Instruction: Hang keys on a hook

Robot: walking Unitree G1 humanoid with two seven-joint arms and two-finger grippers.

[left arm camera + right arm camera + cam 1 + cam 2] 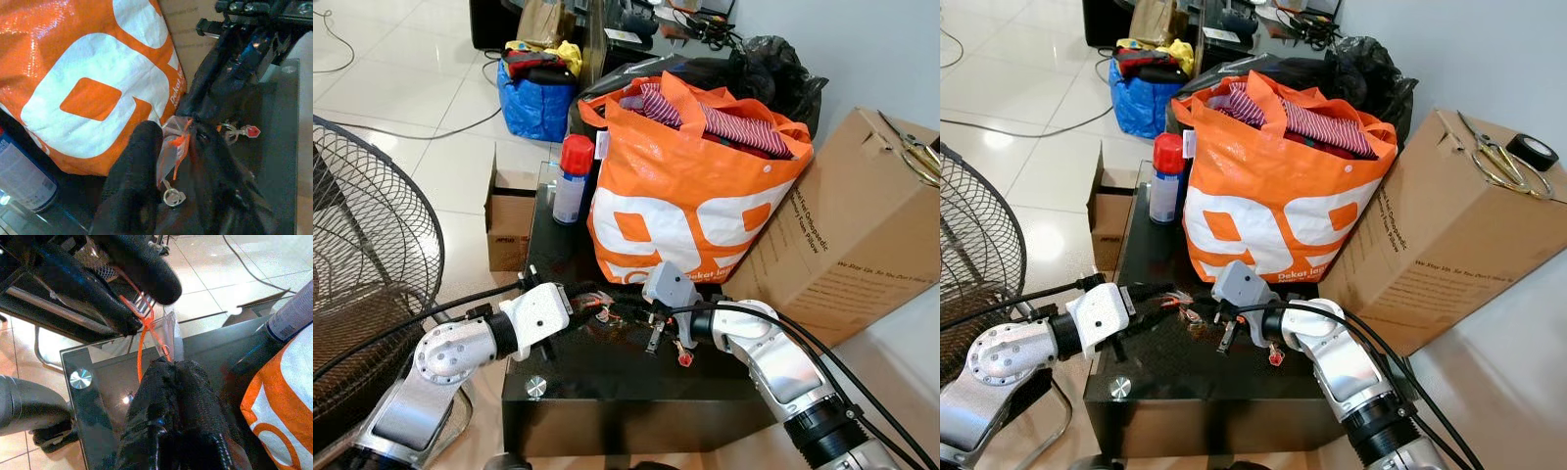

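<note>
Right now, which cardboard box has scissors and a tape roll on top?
The large cardboard box right of the orange bag; the small open box sits on the floor.

Both silver arms reach inward over the black glass table [607,377], meeting just in front of the orange bag's lower edge. The left gripper [173,147] points toward the right one, its two black fingers [132,181] parted with an orange cord and a clear plastic scrap between them. The right gripper [171,369] faces it, fingers pressed together on that same scrap, wrist bent inward.
</note>
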